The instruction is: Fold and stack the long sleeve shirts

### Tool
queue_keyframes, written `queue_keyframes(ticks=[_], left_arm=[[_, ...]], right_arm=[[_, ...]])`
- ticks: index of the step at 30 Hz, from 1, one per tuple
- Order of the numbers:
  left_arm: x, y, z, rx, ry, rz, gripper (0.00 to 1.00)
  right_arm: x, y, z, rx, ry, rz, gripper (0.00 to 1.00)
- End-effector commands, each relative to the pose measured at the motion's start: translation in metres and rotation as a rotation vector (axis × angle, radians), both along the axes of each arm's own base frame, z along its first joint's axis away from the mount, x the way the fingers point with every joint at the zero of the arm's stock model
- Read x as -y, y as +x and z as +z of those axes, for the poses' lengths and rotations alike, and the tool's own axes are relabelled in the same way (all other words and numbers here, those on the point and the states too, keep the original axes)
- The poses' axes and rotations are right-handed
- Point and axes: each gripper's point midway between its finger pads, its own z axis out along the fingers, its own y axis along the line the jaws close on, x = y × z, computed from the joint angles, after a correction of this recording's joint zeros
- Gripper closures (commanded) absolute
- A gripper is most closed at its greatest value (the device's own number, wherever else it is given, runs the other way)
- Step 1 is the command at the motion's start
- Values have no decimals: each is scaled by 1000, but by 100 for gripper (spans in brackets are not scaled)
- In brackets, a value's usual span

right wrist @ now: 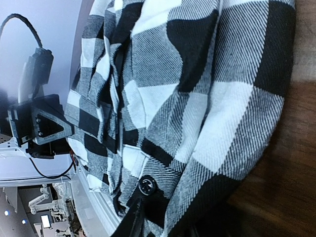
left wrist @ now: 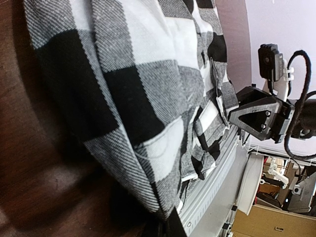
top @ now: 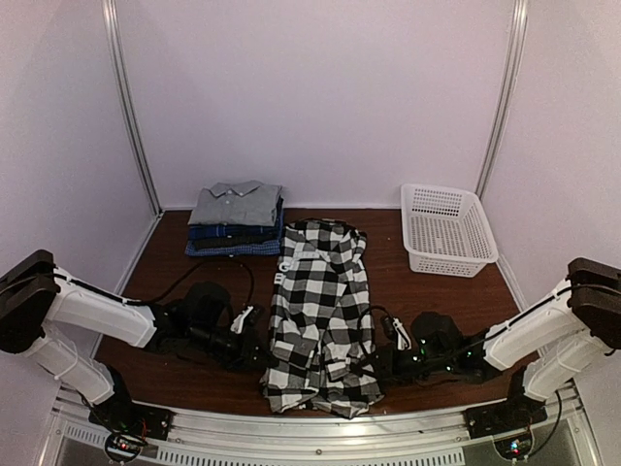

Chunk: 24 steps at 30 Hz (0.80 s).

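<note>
The large black-and-white check shirt [top: 320, 311] lies lengthwise in the middle of the table, folded into a long strip, collar towards the back. My left gripper [top: 257, 351] is low at its left edge. In the left wrist view it [left wrist: 170, 227] is shut on the shirt's folded hem [left wrist: 148, 148]. My right gripper [top: 381, 361] is at the shirt's right edge. In the right wrist view a thick fold [right wrist: 197, 123] with a black button [right wrist: 147, 185] lies between the fingers [right wrist: 129, 223]; their grip is hidden. Folded shirts, grey on top [top: 236, 204], are stacked at the back left.
A white plastic lattice basket [top: 446, 228] stands at the back right on the brown table [top: 417, 296]. A metal rail [top: 320, 432] runs along the near edge just below the shirt's bottom end. White walls close the back and sides.
</note>
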Motion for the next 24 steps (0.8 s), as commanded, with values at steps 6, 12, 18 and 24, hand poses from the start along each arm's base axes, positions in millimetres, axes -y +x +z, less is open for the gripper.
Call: queue_keyframes(ticks=[6,12,18,24], left_arm=[[-1,-3,-4,-5,-7,-22,100],[-2,-5,-4,-11,-13,-22,100],[2,-6,5,-35,-70,-21,100],[4,-1,24,-64,-164,-7,100]], right_arm=[[-14,-1,-1,-9,47,29,75],[-17,-1,7,0,71,36,97],[-17,3,22,10,113,26,100],[-16,11,44,21,180,-4,100]])
